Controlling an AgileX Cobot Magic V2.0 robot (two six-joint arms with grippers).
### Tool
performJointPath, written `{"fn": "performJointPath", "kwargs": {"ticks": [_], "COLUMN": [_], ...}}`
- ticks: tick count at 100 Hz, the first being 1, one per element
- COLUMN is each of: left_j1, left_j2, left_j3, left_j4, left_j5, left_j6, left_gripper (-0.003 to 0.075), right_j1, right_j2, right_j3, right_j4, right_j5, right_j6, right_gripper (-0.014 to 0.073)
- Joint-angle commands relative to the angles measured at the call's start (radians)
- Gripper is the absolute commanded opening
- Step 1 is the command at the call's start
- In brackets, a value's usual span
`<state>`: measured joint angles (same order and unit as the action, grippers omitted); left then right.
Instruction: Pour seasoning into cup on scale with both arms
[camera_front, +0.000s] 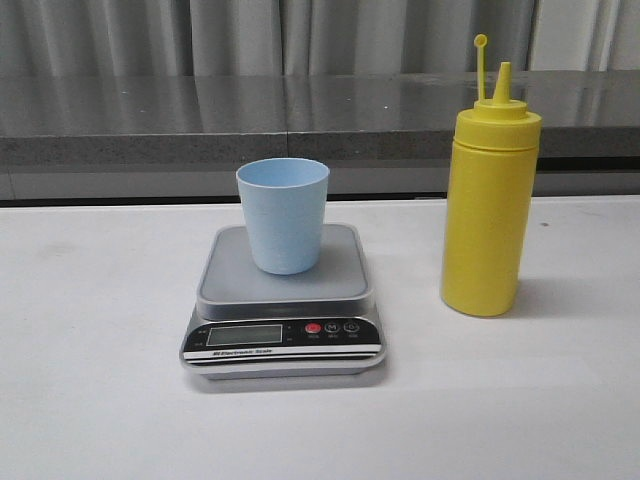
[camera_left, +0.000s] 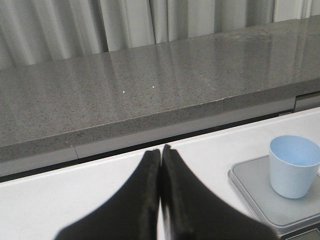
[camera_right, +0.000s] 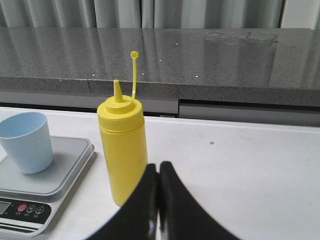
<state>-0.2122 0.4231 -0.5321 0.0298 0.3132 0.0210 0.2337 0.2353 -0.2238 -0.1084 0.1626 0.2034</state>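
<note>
The pale blue cup (camera_front: 283, 214) stands upright on the silver-grey scale (camera_front: 284, 300) at the table's middle. The yellow seasoning bottle (camera_front: 487, 200) stands upright to the right of the scale, cap off on its stalk. Neither arm shows in the front view. In the left wrist view my left gripper (camera_left: 161, 150) is shut and empty, left of the scale (camera_left: 260, 192) and cup (camera_left: 293, 166). In the right wrist view my right gripper (camera_right: 158, 166) is shut and empty, just in front of the bottle (camera_right: 123, 145); the cup (camera_right: 26, 141) and scale (camera_right: 50, 180) lie to the left of it.
A grey stone counter (camera_front: 300, 115) with a curtain behind it runs along the back of the white table (camera_front: 100, 400).
</note>
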Motion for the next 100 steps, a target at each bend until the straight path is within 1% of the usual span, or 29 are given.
{"fn": "performJointPath", "kwargs": {"ticks": [1,7,23,47,56,65,81,87,100], "left_j1": [0.003,0.003,0.003,0.003,0.003,0.003,0.003,0.003,0.003], "left_j2": [0.007,0.007,0.007,0.007,0.007,0.007,0.009,0.009,0.011], "left_j3": [-0.028,-0.028,-0.028,-0.028,-0.028,-0.028,-0.028,-0.028,-0.028], "left_j4": [0.000,0.000,0.000,0.000,0.000,0.000,0.000,0.000,0.000], "left_j5": [-0.081,-0.081,-0.081,-0.081,-0.081,-0.081,-0.081,-0.081,-0.081], "left_j6": [-0.011,-0.011,-0.011,-0.011,-0.011,-0.011,-0.011,-0.011,-0.011], "left_gripper": [-0.0018,-0.0018,-0.0018,-0.0018,-0.0018,-0.0018,-0.0018,-0.0018,-0.0018], "right_j1": [-0.006,-0.006,-0.017,-0.136,-0.164,-0.174,-0.174,-0.174,-0.174], "right_j2": [0.008,0.008,-0.030,-0.173,-0.223,-0.265,-0.262,-0.262,-0.262], "right_j3": [-0.035,-0.034,-0.021,0.082,0.124,0.173,0.253,0.252,0.252], "right_j4": [-0.003,-0.006,-0.064,-0.063,-0.063,-0.063,-0.045,-0.045,-0.045], "right_j5": [-0.072,-0.070,-0.068,-0.066,-0.066,-0.068,-0.097,-0.064,-0.070], "right_j6": [-0.008,-0.008,-0.008,-0.008,-0.008,-0.008,-0.008,-0.008,-0.013], "right_gripper": [-0.0120,-0.0120,-0.0120,-0.0120,-0.0120,-0.0120,-0.0120,-0.0120,-0.0120]}}
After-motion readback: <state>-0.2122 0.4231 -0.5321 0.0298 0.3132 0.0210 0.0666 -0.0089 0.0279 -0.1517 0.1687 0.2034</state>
